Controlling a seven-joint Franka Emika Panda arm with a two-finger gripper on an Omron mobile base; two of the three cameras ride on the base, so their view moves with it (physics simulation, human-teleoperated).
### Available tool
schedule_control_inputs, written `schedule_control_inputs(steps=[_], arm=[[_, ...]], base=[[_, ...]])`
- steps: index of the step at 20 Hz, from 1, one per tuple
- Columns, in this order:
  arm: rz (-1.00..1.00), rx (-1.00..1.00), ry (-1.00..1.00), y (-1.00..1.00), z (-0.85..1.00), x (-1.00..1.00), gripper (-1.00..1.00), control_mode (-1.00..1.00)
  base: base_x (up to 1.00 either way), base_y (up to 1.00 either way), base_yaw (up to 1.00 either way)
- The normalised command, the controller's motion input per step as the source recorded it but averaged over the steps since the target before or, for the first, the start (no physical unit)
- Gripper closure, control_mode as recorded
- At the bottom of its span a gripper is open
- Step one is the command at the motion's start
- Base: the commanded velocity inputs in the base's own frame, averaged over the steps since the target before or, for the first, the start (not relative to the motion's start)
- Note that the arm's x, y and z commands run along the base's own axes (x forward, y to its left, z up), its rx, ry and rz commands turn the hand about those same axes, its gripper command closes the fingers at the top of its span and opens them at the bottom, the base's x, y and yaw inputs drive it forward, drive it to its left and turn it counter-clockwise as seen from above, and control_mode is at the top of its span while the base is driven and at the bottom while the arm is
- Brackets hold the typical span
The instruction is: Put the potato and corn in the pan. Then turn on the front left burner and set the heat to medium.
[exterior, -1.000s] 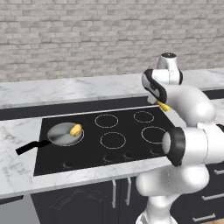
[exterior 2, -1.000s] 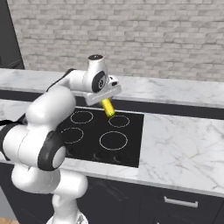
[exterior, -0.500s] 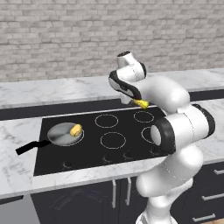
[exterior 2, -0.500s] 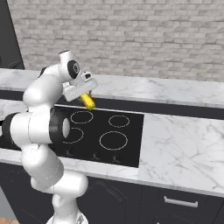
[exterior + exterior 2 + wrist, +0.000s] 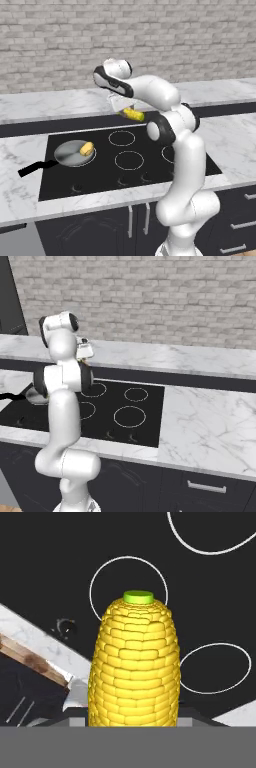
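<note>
Black glass cooktop (image 5: 150, 175) is lying below the gripper (image 5: 126, 111) clamping the bright yellow green-tipped corn cob (image 5: 134, 662), which is risking dropping short of the shiny grey round pan (image 5: 70, 155) holding the tan-yellow oval potato (image 5: 86, 148).

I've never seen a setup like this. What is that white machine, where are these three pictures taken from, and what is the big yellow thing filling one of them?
The white machine is a robot arm on a base that can drive, standing at a simulated kitchen counter. Two pictures come from cameras on the base, behind the arm to its left and right, looking over the black cooktop. The third comes from a camera on the hand, looking along its pincer.

The yellow thing is the corn, a cob with a green tip, held in the pincer above the cooktop. From the left camera it looks small. The pan, shiny with a black handle, sits on a left burner, and the potato lies inside it.
</note>
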Motion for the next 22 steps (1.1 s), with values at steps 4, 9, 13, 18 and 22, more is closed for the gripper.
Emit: schedule_control_inputs(steps=[4, 9, 13, 18, 22], arm=[[-0.37, 0.07, 0.24, 1.00, -0.34, 0.00, 1.00, -1.00], [-0.22, 0.00, -0.01, 0.68, -0.10, 0.13, 1.00, -1.00], [-0.01, -0.04, -0.29, 0.19, 0.00, 0.07, 1.00, -1.00], [-0.06, -0.06, -0.62, 0.65, -0.22, -0.24, 1.00, -1.00], [-0.20, 0.15, -0.58, 0.56, -0.55, -0.60, 1.00, -1.00]], base=[[0.00, 0.00, 0.00], [0.00, 0.00, 0.00], [0.00, 0.00, 0.00], [0.00, 0.00, 0.00], [0.00, 0.00, 0.00]])
